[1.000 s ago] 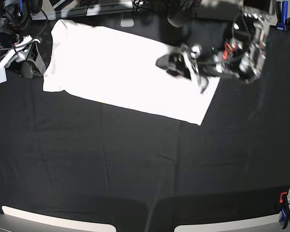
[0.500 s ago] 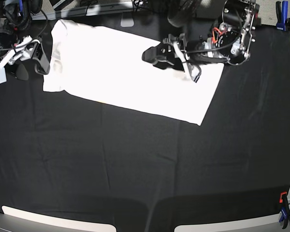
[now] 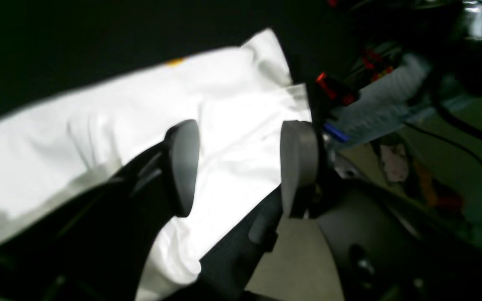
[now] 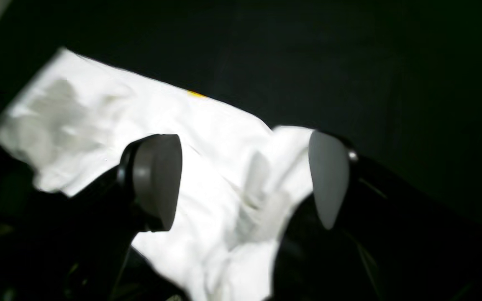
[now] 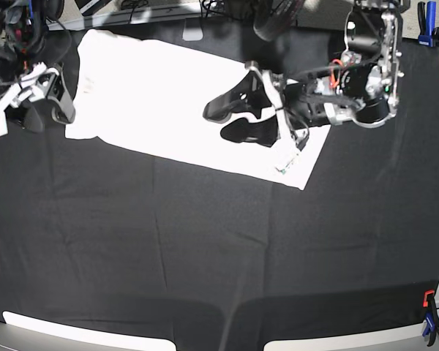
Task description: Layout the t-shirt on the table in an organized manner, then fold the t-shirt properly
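Lay folded as a long white strip, the t-shirt (image 5: 168,102), slantwise across the far part of the table (image 5: 205,248), plain side up. Hovered over its right end with jaws parted and nothing between them, the left gripper (image 5: 234,117); stood off the strip's left end, spread wide and empty, the right gripper (image 5: 40,95). Clamped at the table's edges, blue and orange clips (image 5: 429,318); cluttered behind the far edge, cables (image 5: 132,7).

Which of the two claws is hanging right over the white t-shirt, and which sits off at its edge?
The left gripper hangs over the t-shirt, jaws open and empty. The right gripper sits off the shirt's end, over the black table.
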Controlling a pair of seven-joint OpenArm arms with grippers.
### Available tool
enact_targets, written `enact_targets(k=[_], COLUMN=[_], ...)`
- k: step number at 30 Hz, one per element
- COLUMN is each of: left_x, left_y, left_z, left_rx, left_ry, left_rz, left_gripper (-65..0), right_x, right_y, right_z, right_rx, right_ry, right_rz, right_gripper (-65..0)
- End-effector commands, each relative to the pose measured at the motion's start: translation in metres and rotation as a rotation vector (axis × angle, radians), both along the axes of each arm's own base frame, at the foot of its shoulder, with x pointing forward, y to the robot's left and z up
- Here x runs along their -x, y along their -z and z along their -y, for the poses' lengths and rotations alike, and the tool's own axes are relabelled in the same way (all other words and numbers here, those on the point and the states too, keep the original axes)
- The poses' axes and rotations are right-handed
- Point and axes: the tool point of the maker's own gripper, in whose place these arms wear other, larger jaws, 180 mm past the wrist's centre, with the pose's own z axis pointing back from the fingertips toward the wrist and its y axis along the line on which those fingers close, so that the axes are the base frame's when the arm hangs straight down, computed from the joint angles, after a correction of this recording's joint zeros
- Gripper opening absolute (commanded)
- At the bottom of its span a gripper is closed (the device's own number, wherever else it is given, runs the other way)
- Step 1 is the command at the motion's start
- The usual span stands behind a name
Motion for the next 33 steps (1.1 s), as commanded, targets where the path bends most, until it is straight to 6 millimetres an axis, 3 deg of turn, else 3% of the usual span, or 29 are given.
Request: enact_targets(k=[1, 8, 18, 25, 33], left_x=[-0.003, -0.004, -0.003, -0.003, -0.003], left_y=[-0.015, -0.007, -0.007, -0.007, -0.007], left_z=[0.002, -0.001, -0.001, -0.001, -0.001], left_rx=[0.04, -0.011, -0.009, -0.009, -0.009], left_ry=[0.002, -0.011, -0.012, -0.012, -0.012], left_rz=[0.039, 0.045, 0.043, 0.043, 0.043], left_gripper=[-36.2, -36.2, -36.2, -36.2, -36.2], right_x=[-0.002, 0.017, 0.056, 0.062, 0.061], right_y=[-0.003, 0.057, 0.11, 0.13, 0.144], right_z=[0.005, 0.029, 0.035, 0.012, -0.035], right_rx=[0.009, -0.181, -0.423, -0.537, -0.58], right_ry=[0.002, 0.124, 0.245, 0.223, 0.093], right_rz=[0.013, -0.136, -0.265, -0.326, -0.406], right_gripper=[-19.4, -19.5, -19.5, -19.5, -19.5])
